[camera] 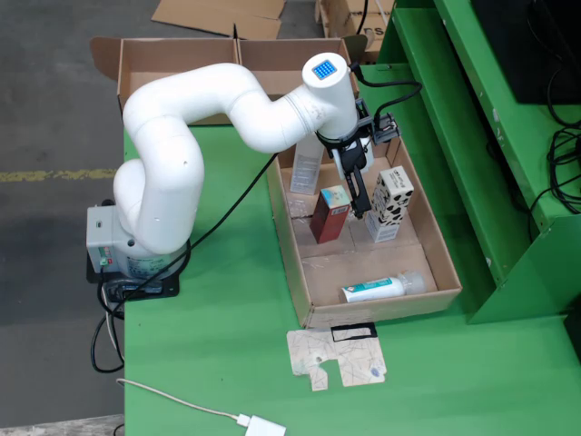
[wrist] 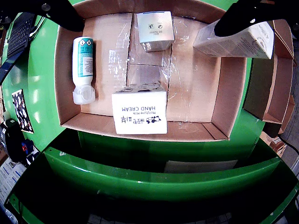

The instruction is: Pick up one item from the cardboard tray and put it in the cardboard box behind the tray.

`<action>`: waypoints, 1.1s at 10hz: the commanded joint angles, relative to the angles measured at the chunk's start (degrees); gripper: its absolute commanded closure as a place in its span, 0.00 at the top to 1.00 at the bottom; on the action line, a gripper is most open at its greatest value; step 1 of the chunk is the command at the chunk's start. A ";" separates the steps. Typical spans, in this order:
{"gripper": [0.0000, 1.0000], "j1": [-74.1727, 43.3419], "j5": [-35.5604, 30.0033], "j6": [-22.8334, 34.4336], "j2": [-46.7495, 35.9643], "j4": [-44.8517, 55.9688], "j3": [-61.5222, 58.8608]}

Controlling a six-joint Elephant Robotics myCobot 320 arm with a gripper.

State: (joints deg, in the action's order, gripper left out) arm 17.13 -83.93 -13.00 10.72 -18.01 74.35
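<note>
The cardboard tray (camera: 289, 238) holds a red box with a pale top (camera: 330, 214), a cow-patterned hand cream box (camera: 391, 204), a tall white box (camera: 307, 163) and a teal-and-white tube (camera: 381, 289) lying at the front. My gripper (camera: 359, 202) hangs above the tray between the red box and the hand cream box. In the wrist view my gripper (wrist: 152, 7) is open and empty, its black fingers (wrist: 60, 14) spread wide above the pale-topped box (wrist: 155, 30), the hand cream box (wrist: 139, 112), the tube (wrist: 83, 65) and the tall box (wrist: 233, 42).
The open cardboard box (camera: 172, 56) stands behind the tray at the table's back. A green metal frame (camera: 472, 136) rises close on the tray's right. A flat printed cardboard piece (camera: 336, 359) and a white cable with adapter (camera: 259, 425) lie in front. The arm's base (camera: 136, 259) is at the left.
</note>
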 commanded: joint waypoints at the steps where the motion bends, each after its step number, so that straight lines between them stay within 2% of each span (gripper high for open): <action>1: 1.00 0.36 0.16 -0.14 -1.76 -1.40 -1.25; 9: 1.00 0.73 0.91 -0.82 2.75 -0.97 -6.64; 10: 1.00 0.59 1.03 -0.89 7.93 0.14 -12.85; 11: 1.00 0.59 1.03 -0.89 7.93 0.14 -12.85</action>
State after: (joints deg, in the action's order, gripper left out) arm 17.84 -83.40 -13.88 14.67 -18.19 69.69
